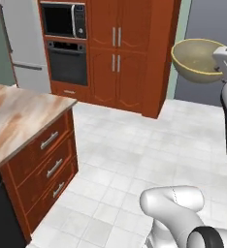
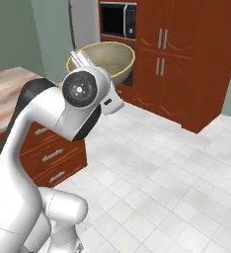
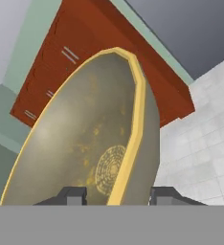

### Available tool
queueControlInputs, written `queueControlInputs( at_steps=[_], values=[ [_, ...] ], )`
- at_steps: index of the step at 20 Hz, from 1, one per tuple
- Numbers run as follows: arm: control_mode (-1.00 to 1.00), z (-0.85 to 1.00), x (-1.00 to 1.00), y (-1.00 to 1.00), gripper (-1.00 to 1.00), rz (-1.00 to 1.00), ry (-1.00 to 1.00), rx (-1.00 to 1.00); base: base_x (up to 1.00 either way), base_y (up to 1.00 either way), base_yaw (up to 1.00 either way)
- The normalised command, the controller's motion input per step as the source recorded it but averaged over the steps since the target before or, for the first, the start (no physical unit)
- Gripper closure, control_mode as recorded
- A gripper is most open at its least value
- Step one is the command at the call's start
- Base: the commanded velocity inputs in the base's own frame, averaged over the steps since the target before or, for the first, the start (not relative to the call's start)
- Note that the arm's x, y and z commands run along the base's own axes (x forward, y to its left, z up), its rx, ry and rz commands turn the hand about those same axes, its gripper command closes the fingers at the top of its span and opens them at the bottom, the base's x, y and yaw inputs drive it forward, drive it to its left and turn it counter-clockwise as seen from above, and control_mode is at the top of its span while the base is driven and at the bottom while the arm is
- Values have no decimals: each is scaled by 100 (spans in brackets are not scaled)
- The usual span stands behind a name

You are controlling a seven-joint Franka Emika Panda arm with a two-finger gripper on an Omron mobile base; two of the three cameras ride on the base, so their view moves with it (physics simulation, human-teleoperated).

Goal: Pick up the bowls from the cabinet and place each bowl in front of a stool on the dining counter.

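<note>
Tool (image 3: 116,195) is clamped on the rim of the olive-tan bowl (image 1: 197,60), one fingertip (image 3: 72,195) inside the wall, the other outside. Bowl is held up in the air at upper right of the left base view, over the white tiled floor (image 1: 130,160). Marble tabletop (image 1: 16,118) lies at left, tall red-brown cupboards (image 1: 118,48) behind.

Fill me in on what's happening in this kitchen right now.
The robot arm is carrying the olive-tan bowl with the yellow rim, held up in the air over the white tiled floor. Its gripper has the jaws shut across the bowl's rim. A marble-topped counter lies to the arm's left.
</note>
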Motion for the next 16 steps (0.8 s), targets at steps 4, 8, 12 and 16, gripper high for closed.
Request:
queueControlInputs(
  at_steps=[4, 8, 12, 16],
  values=[
    [100, 0, 0, 0, 100, 0, 0, 0, 100, -55, 40],
    [100, 0, 0, 0, 100, 0, 0, 0, 100, -52, 41],
    [100, 0, 0, 0, 100, 0, 0, 0, 100, -43, 48],
    [100, 0, 0, 0, 100, 0, 0, 0, 100, -20, 59]
  ],
)
